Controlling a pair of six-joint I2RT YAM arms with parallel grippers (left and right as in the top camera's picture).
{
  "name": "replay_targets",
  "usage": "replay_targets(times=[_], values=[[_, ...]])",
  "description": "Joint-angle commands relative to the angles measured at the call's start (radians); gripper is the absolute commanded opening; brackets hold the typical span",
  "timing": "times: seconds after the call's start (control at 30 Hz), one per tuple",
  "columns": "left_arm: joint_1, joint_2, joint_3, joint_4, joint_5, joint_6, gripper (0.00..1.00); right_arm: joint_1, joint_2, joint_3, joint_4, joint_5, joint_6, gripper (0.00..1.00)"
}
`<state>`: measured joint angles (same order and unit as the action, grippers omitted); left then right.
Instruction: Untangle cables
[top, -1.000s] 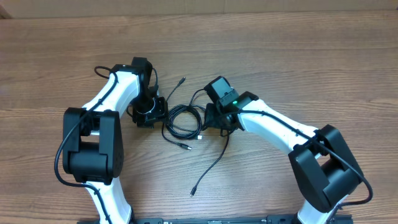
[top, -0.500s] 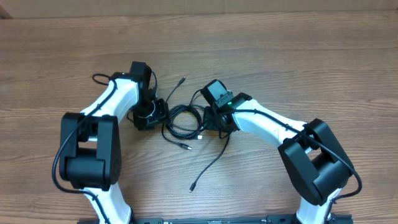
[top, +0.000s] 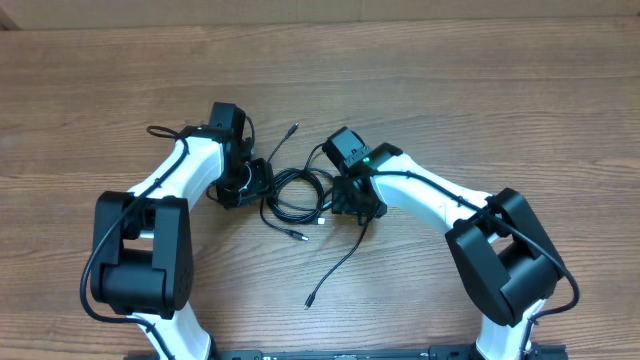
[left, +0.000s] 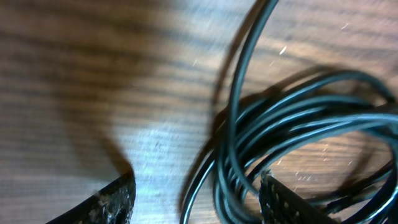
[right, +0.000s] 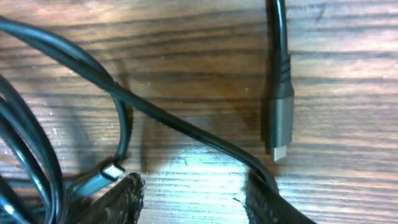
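The left wrist view is blurred: the cables (left: 298, 124) smear together, their strands cannot be counted, and they run off its right and bottom edges. Only the tips of the left fingers (left: 115, 202) show. In the right wrist view one cable slips behind the right fingers (right: 264, 199). Overhead, the plugs (top: 310, 303) are small but can be made out.

Wooden table (top: 500, 90). Cables (top: 295, 193): thin, black, loosely coiled at centre. One plug end runs up and away from the coil, and another strand trails down toward the near edge. Left gripper (top: 262, 182) is at the coil's left edge, right gripper (top: 338, 196) at its right edge.
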<state>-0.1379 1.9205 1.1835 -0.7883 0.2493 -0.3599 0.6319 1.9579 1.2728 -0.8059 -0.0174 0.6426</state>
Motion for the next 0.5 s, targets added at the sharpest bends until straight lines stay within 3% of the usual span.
replay_targets(times=[0.0,0.17,0.47], values=[[-0.006,0.113,-0.035,0.000,-0.057,0.057,0.64,-0.011,0.008,0.117,-0.067,0.017,-0.057,0.52],[-0.007,0.112,-0.015,-0.015,-0.035,0.098,0.64,-0.016,0.009,0.190,-0.146,0.017,-0.068,0.56],[-0.007,0.112,-0.015,-0.006,-0.035,0.098,0.66,-0.002,0.121,0.191,-0.135,0.043,-0.068,0.56]])
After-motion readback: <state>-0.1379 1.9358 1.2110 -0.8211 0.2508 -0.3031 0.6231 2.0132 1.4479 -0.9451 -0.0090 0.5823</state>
